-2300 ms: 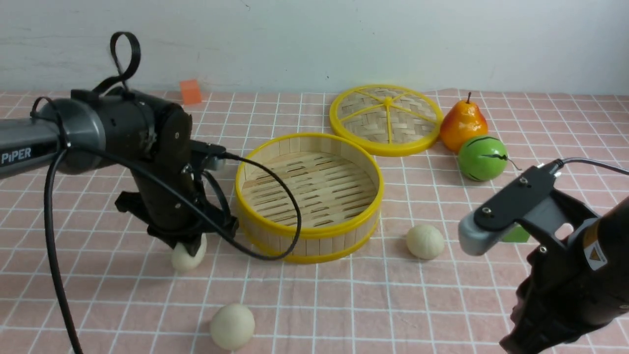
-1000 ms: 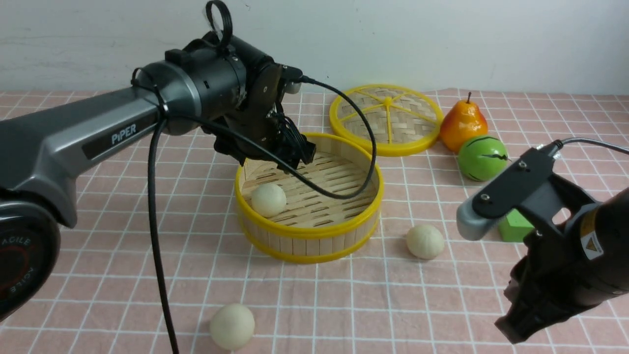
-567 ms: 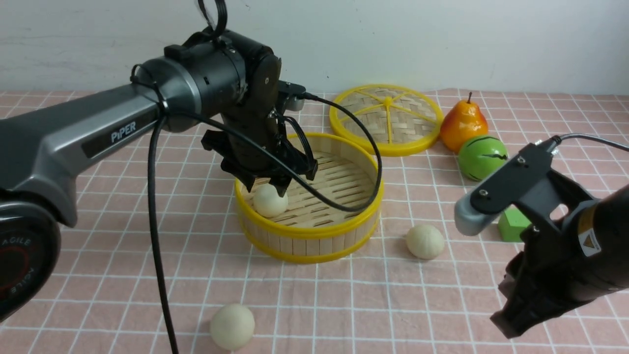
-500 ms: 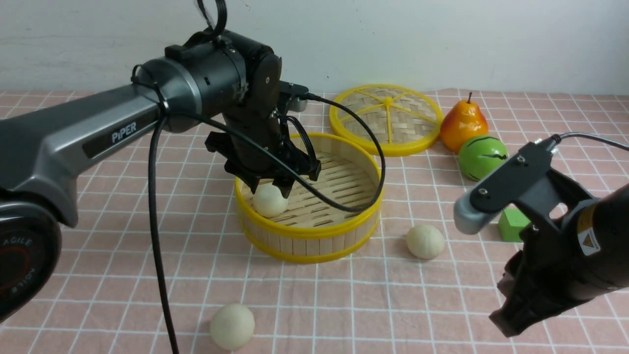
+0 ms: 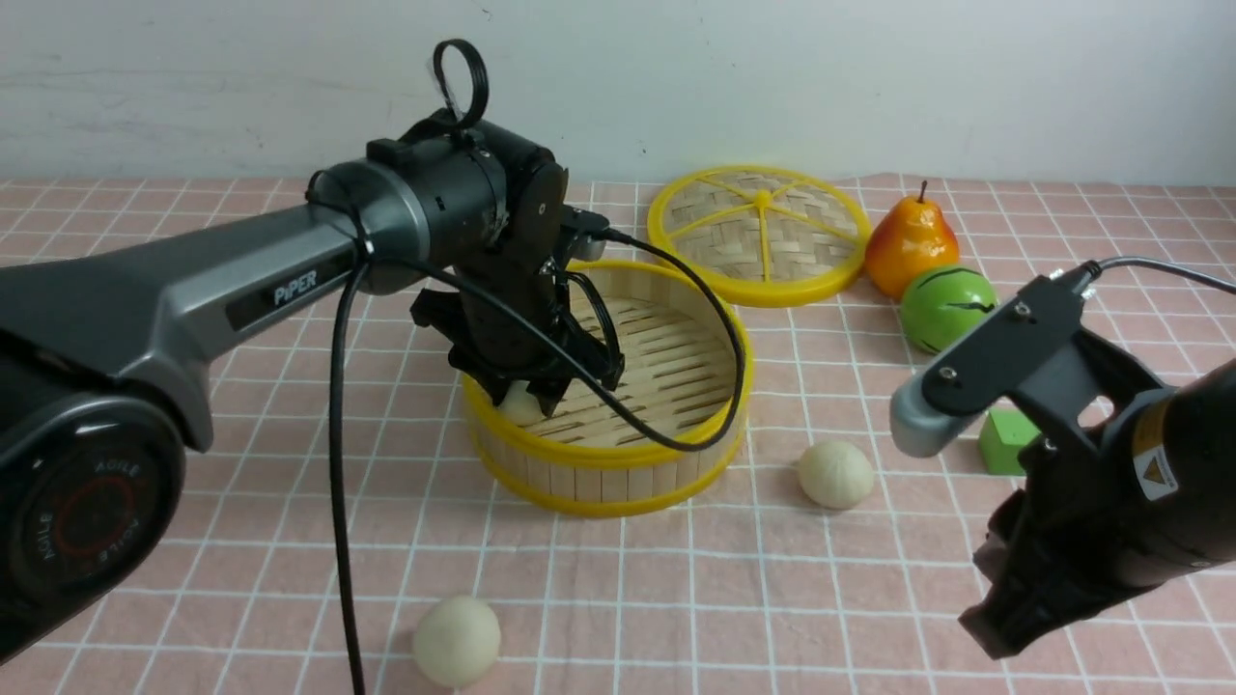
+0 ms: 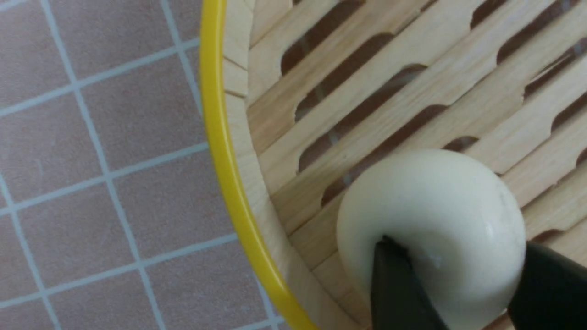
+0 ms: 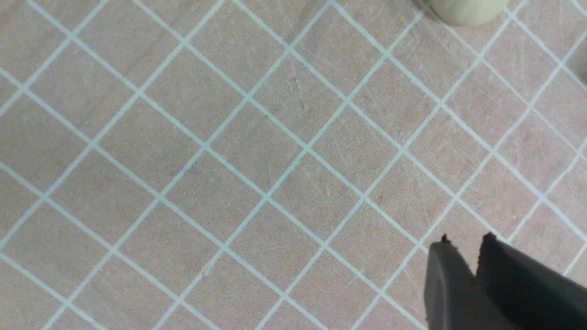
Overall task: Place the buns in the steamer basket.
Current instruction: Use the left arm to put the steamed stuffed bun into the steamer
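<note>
The steamer basket (image 5: 618, 454) stands mid-table, and one bun (image 5: 519, 405) lies inside it by the left wall. My left gripper (image 5: 529, 398) reaches down into the basket and is closing on that bun (image 6: 435, 201); one finger dents its skin and the other presses its far side, midpoint (image 6: 456, 243). The yellow basket rim (image 6: 220, 137) runs just beside them. A second bun (image 5: 835, 474) rests on the cloth right of the basket, and it shows at the edge of the right wrist view as a bun (image 7: 463, 9). A third bun (image 5: 457, 640) lies near the front edge. My right gripper (image 5: 990, 627) hovers low at the front right with its jaws a narrow gap apart (image 7: 465, 239), holding nothing.
A flat woven lid (image 5: 763, 232) lies behind the basket. An orange pear (image 5: 910, 243) and a green striped fruit (image 5: 948, 309) sit at the back right. A small green block (image 5: 1004, 439) peeks out behind the right arm. The left arm's cable (image 5: 676, 425) hangs over the basket.
My left gripper came down from above the basket onto the bun lying inside and its jaws closed in on it. The right arm shifted only slightly.
</note>
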